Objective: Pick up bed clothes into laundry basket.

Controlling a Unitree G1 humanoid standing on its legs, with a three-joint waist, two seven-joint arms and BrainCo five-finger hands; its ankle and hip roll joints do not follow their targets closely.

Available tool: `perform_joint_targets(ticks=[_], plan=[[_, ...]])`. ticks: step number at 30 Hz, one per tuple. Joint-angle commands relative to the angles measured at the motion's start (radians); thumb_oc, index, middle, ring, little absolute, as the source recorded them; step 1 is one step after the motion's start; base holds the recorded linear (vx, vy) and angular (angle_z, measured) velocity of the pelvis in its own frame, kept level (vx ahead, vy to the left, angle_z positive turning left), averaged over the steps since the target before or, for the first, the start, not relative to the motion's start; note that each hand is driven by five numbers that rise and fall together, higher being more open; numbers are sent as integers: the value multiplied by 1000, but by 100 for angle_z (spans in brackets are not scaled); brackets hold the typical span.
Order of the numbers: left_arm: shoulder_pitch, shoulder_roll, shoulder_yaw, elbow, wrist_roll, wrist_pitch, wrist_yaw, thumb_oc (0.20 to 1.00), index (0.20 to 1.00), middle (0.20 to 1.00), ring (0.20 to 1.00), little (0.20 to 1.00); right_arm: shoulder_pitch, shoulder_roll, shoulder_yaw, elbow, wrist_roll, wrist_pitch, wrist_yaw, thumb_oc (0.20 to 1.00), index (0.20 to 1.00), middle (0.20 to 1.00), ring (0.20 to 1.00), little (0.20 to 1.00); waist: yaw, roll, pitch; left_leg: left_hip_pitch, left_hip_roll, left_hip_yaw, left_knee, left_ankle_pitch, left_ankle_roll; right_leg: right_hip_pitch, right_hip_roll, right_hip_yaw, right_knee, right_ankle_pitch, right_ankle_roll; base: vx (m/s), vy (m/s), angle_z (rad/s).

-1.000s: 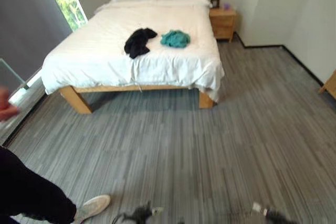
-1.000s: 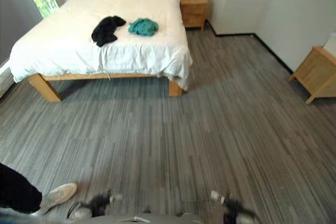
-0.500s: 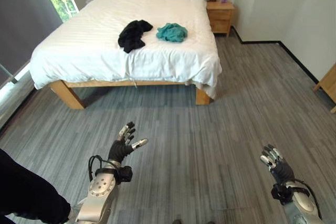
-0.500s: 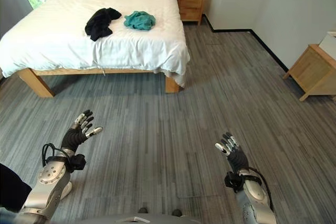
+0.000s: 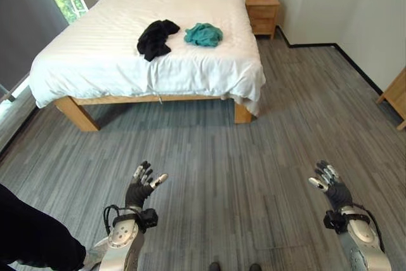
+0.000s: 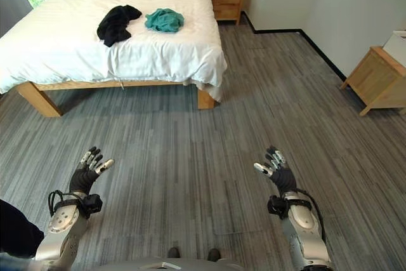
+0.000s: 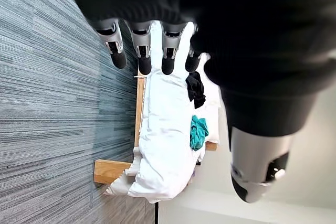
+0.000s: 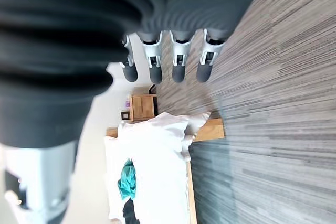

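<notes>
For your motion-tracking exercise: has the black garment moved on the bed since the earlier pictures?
No. The black garment lies just left of the teal garment on the bed, as before; the whole picture shifted because the camera moved.

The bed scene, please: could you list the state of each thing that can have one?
Black garment: crumpled on the bed, untouched.
Teal garment: bunched beside it, apart.
Bed: made, white cover smooth.
Left robot hand: open, empty, over the floor.
Right robot hand: open, empty.
Nightstand: drawers shut.

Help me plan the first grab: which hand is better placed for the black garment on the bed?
Left, slightly. The black garment lies left of the teal one, more on the left hand's side than the right hand's. Both are open, well short of the bed.
</notes>
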Motion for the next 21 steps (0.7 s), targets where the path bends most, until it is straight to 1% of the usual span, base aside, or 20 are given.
perform_joint_targets(ticks=[1,2,3,4,5,6,7,8,9,11,12,13,14,15,16,17,18,19,20,21], plan=[[-40,89,66,-35,29,-66,20,1000,1000,1000,1000,1000,-44,9,-5,-55,12,-61,18,1000,1000,1000,1000,1000,15,-60,-9,-32,21,-35,23,-19,-12,-43,-178,-17,129,-14,130,-9,113,-6],[-47,95,70,-33,31,-64,26,1000,1000,1000,1000,1000,-47,10,-12,-58,18,-66,11,1000,1000,1000,1000,1000,14,-58,0,-36,16,-41,31,-23,-5,-63,-184,-18,175,-18,133,-10,50,-3],[-48,96,70,-33,31,-64,26,1000,1000,1000,1000,1000,-48,10,-12,-58,18,-66,11,1000,1000,1000,1000,1000,15,-58,-1,-39,15,-41,33,-24,-4,-68,-186,-17,181,-22,133,21,136,-2],[-65,108,56,-13,37,-58,33,1000,1000,1000,1000,1000,-52,18,-16,-56,37,-70,3,1000,1000,1000,1000,1000,8,-62,17,-37,-1,-54,42,-31,16,-140,-201,5,339,39,141,22,143,1],[-70,115,51,-5,44,-53,37,1000,1000,1000,1000,1000,-55,20,-15,-65,34,-75,-3,1000,1000,1000,1000,1000,3,-64,35,-35,-10,-54,50,-38,28,-198,-211,26,443,119,147,-2,231,-1],[-68,119,54,-13,46,-49,40,1000,1000,1000,1000,1000,-69,20,-9,-78,29,-75,-8,1000,1000,1000,1000,1000,6,-55,57,-35,-13,-45,57,-46,43,-258,-230,17,540,189,153,-32,143,6],[-68,119,54,-13,46,-49,40,1000,1000,1000,1000,1000,-69,20,-9,-78,29,-75,-8,1000,1000,1000,1000,1000,7,-56,55,-37,-14,-43,57,-46,43,-261,-231,19,542,189,153,23,231,13],[-73,129,41,-17,57,-39,34,1000,1000,1000,1000,1000,-100,34,8,-85,36,-82,-18,1000,1000,1000,1000,1000,0,-29,93,-27,0,-28,65,-60,61,-360,-241,-17,680,200,151,350,123,4],[-102,130,28,-21,76,-41,34,1000,1000,1000,1000,1000,-115,33,4,-88,31,-72,-17,1000,1000,1000,1000,1000,-27,-32,116,19,0,-27,65,-101,48,-456,-215,-43,589,121,141,348,119,-4],[-104,129,27,-21,76,-42,34,1000,1000,1000,1000,1000,-116,32,4,-88,31,-72,-17,1000,1000,1000,1000,1000,-28,-27,117,19,5,-29,64,-100,46,-450,-210,-49,578,127,138,241,-46,-45],[-118,120,25,-17,63,-53,32,1000,1000,1000,1000,1000,-122,28,-1,-76,33,-79,-19,1000,1000,1000,1000,1000,-42,-34,116,52,5,-41,56,-124,30,-448,-187,-65,417,120,131,383,-139,-38],[-126,114,19,-14,50,-55,27,1000,1000,1000,1000,1000,-118,17,-3,-69,19,-78,-26,1000,1000,1000,1000,1000,-60,-36,114,94,11,-59,42,-140,10,-441,-173,-79,275,138,138,545,-189,-8],[-137,112,15,-4,46,-55,23,1000,1000,1000,1000,1000,-117,12,-1,-73,14,-74,-30,1000,1000,1000,1000,1000,-80,-38,108,130,20,-69,24,-155,-7,-453,-149,-70,171,162,149,544,-177,5],[-149,114,9,1,53,-55,19,1000,1000,1000,1000,1000,-110,10,-2,-70,12,-70,-31,1000,1000,1000,1000,1000,-97,-37,99,161,36,-79,12,-164,-22,-453,-132,-53,111,184,159,531,-163,23],[-159,112,-1,-1,64,-53,14,1000,1000,1000,1000,1000,-105,12,-3,-66,14,-65,-28,1000,1000,1000,1000,1000,-106,-41,89,190,46,-86,8,-176,-29,-461,-132,-59,94,202,166,537,-164,56],[-161,107,-13,-7,74,-50,8,1000,1000,1000,1000,1000,-94,13,-4,-69,10,-60,-22,1000,1000,1000,1000,1000,-113,-39,80,214,58,-95,12,-182,-35,-457,-132,-77,110,213,167,512,-184,70],[-158,103,-22,-14,84,-45,-4,1000,1000,1000,1000,1000,-78,10,-10,-74,5,-55,-9,1000,1000,1000,1000,1000,-114,-35,66,210,72,-113,46,-178,-44,-434,-129,-89,117,197,155,521,-209,73],[-144,103,-23,-24,101,-45,-11,1000,1000,1000,1000,1000,-69,3,-7,-66,-14,-54,0,1000,1000,1000,1000,1000,-116,-33,51,207,92,-115,104,-164,-52,-416,-112,-97,134,190,129,676,-298,56],[-131,75,-46,-23,78,-46,-30,1000,1000,1000,1000,1000,-60,-12,-10,-50,-8,-52,5,1000,1000,1000,1000,1000,-120,-20,36,133,129,-90,392,-8,-99,-347,-69,-94,147,150,81,686,-367,43],[-127,62,-49,-21,47,-43,-31,1000,1000,1000,1000,1000,-67,-12,-11,-35,57,-56,-2,1000,1000,1000,1000,1000,-113,-32,37,30,136,-85,613,84,-109,-299,-62,-99,140,121,45,638,-436,36]])
